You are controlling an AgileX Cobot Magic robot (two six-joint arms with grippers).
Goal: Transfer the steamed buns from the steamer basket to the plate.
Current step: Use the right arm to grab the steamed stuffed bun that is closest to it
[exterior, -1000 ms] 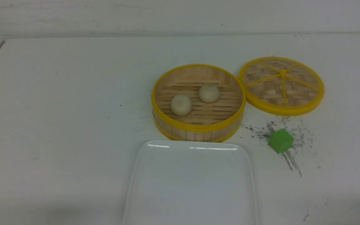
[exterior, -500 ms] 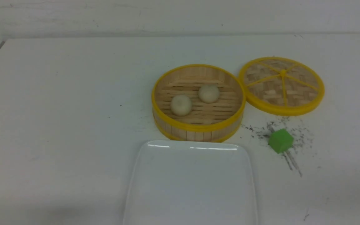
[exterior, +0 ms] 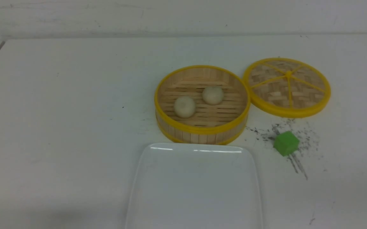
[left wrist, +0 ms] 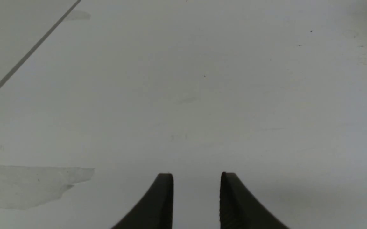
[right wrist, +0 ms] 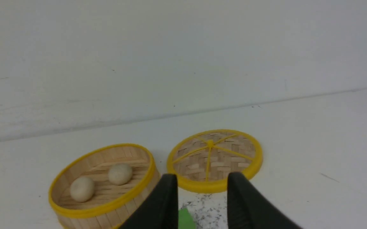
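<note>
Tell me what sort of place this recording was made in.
Probably a lab test bench, not a kitchen: a white table scuffed with dark marks, a plain white wall behind, and a green cube near the steamer basket.

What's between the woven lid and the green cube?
No object: just table with dark specks between the lid and the green cube, seen in the front view.

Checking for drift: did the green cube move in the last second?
No. The green cube keeps its spot relative to the steamer basket and lid.
</note>
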